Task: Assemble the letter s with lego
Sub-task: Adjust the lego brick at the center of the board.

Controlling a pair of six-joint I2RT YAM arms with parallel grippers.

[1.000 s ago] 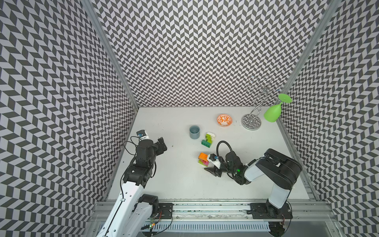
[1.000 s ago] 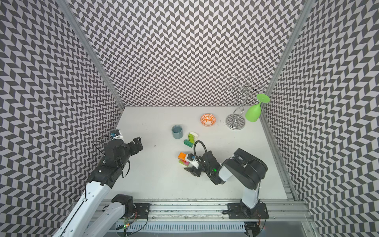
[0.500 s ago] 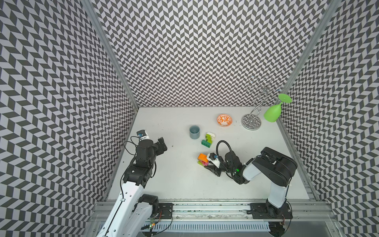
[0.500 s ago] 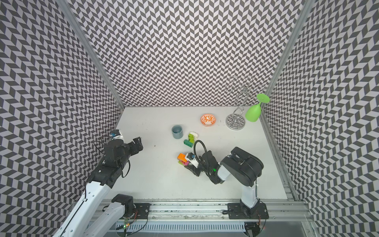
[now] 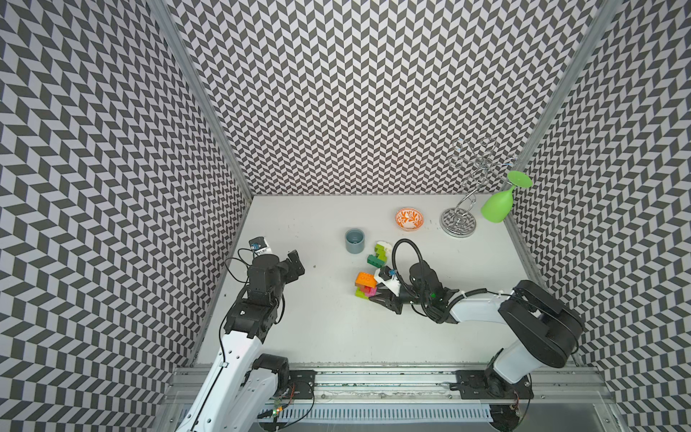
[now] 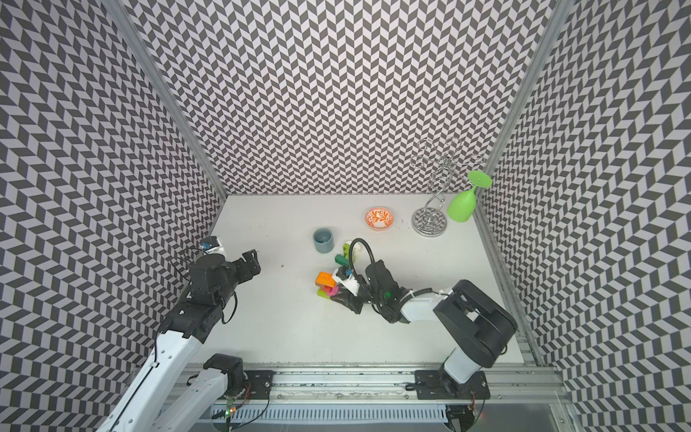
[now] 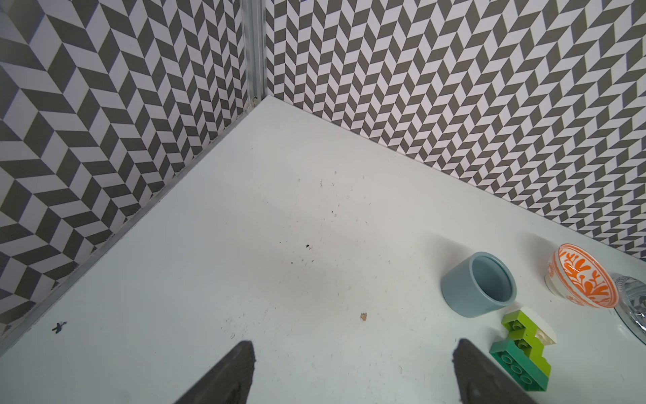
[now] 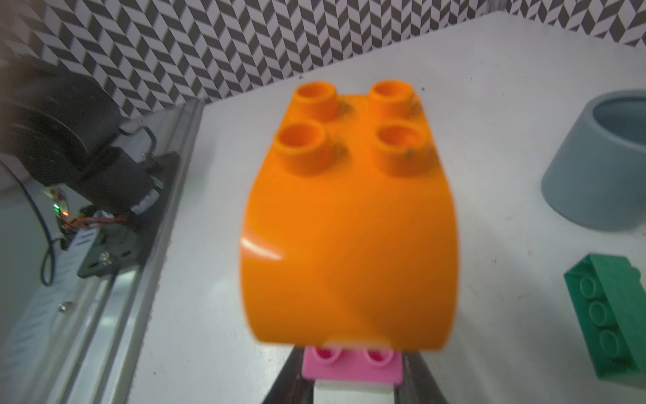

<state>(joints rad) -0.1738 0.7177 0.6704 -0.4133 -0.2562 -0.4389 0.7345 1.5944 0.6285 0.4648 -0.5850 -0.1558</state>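
Right jaws: closed against the sides of the pink brick (image 8: 349, 365), low in your near clump, with the orange brick (image 5: 365, 279) on top.
Left jaws: spread wide, holding nothing, above the table (image 7: 279, 245).
Far clump: lime, dark green and white lego (image 5: 378, 254) joined together, just beside the grey-blue cup (image 5: 354, 240).
Progress: you have two separate clumps and no readable S; by my judgement, most of the joining is left.

Orange, pink and lime lego stack (image 5: 364, 285) sits near a green-lime-white cluster (image 5: 377, 256).
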